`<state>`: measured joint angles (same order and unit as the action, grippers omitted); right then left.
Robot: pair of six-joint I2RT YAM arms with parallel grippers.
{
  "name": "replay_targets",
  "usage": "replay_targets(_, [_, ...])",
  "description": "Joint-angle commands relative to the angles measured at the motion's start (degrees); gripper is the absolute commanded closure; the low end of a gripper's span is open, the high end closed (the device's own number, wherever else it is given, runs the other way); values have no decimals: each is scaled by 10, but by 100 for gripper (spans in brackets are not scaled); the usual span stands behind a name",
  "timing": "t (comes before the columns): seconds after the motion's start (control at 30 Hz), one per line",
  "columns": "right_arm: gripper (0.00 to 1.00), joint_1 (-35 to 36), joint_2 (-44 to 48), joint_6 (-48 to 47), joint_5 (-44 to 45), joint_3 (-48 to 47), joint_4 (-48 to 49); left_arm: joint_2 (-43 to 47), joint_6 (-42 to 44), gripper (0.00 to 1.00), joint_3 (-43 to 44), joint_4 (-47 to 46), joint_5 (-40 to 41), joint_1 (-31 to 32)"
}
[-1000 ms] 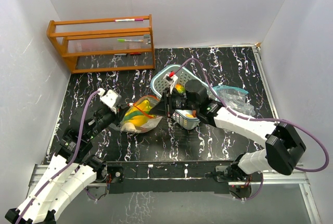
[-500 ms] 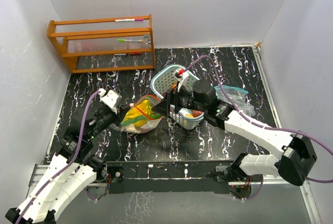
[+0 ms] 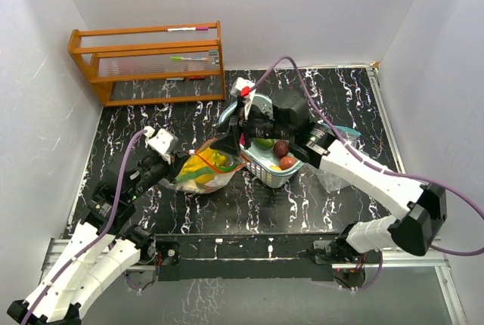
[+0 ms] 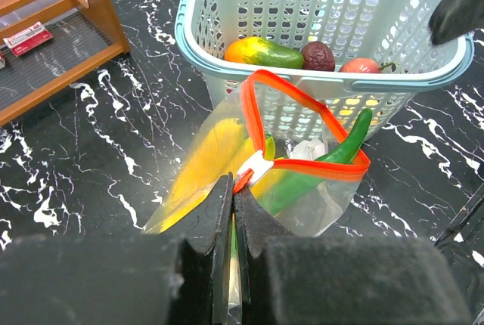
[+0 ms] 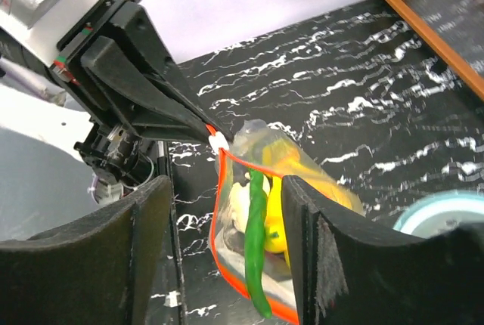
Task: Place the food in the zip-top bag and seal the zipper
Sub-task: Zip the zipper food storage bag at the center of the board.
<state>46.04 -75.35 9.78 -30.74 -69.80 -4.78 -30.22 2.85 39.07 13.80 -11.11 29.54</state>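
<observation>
The zip-top bag (image 3: 203,169) lies left of the teal basket (image 3: 266,176), its orange-red zipper mouth (image 4: 302,125) open. Yellow bananas (image 4: 212,160) are inside, and the green pepper (image 4: 333,159) sticks out of the mouth. My left gripper (image 4: 232,183) is shut on the bag's zipper edge by the white slider (image 4: 254,167); it also shows in the top view (image 3: 171,165). My right gripper (image 5: 225,189) is open and empty, its fingers above the bag mouth (image 3: 229,143). The mango (image 4: 265,53), a dark red fruit (image 4: 318,56) and an orange-red fruit (image 4: 361,65) lie in the basket.
A wooden rack (image 3: 147,64) stands at the far left corner. Another clear bag with a teal zipper (image 3: 339,140) lies right of the basket, under my right arm. White walls close in the black marbled table (image 3: 249,212).
My right wrist has lifted and swung toward the far side, uncovering the fruits in the basket. My left gripper keeps its hold on the bag and has not moved.
</observation>
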Motion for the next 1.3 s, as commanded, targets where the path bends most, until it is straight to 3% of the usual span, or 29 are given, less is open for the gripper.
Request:
replay_targets(0.0, [40, 6, -47, -106, -95, -74, -16, -21, -3, 100, 54, 24, 1, 3])
replay_targets(0.27, [39, 12, -107, -187, -109, -110, -35, -30, -2, 100, 75, 29, -2, 3])
replay_targets(0.77, [40, 29, -148, -203, -170, -121, 39, -35, 1, 100, 72, 26, -1, 3])
replay_targets(1.07, [51, 35, -180, -189, -180, -141, 56, -32, 3, 100, 70, 27, 1, 3])
replay_targets(1.27, [68, 35, -192, -184, -187, -156, 55, -31, 3, 100, 67, 26, 3, 3])
